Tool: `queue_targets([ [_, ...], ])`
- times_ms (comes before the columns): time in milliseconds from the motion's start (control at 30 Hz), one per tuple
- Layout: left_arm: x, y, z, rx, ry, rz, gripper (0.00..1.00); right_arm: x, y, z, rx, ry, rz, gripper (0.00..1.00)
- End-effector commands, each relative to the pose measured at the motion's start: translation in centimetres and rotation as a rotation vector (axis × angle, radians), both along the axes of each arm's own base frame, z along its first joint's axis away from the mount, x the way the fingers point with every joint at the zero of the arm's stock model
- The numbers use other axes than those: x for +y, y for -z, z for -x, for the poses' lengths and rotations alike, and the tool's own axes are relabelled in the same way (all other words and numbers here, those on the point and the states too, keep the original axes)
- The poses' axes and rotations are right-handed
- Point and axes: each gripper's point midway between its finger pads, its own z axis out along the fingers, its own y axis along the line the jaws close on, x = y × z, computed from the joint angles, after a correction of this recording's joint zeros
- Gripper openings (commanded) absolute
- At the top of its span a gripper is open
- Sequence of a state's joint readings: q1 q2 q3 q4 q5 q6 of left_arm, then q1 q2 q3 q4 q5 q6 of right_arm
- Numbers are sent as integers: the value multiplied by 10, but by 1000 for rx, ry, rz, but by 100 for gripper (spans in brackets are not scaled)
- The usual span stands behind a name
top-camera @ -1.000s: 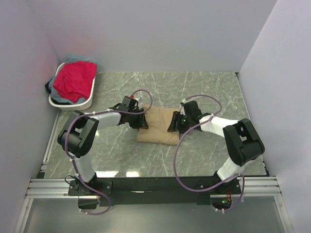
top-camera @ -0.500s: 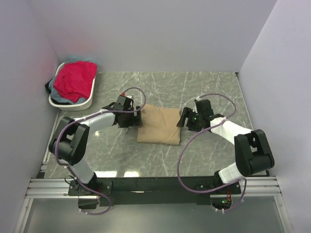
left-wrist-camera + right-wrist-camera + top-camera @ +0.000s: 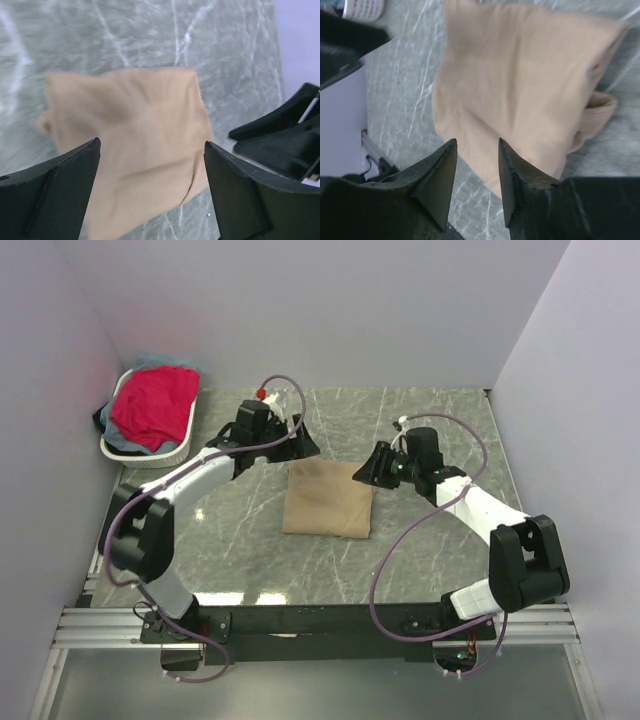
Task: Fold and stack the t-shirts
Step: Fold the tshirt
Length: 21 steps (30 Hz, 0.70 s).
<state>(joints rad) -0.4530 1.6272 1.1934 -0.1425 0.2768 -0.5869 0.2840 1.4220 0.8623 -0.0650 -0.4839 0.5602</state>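
Two tools hang above your bench [image 3: 420,550]. From the top, the left tool [image 3: 305,447] and right tool [image 3: 372,468] flank the folded tan shirt [image 3: 328,502] lying between them. Left wrist: jaws spread wide, empty, shirt [image 3: 130,115] below. Right wrist: jaws narrowly parted, gripping nothing, shirt [image 3: 520,75] beneath.

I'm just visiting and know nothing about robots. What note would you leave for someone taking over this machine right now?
Left tool: open, empty, off the far left corner of the tan t-shirt.
Right tool: open, empty, by its far right corner.
Tan t-shirt: folded, flat on the table, touched by neither tool.
Red-pink t-shirt: crumpled on pale blue cloth in the white basket, far left.
Done: one shirt folded.
To do: fold the basket's shirts and stack them on the tan one.
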Motion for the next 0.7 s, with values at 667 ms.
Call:
queue_targets([
  [667, 2, 131, -7, 247, 61, -113, 87, -53, 88, 69, 234, 191, 267, 42],
])
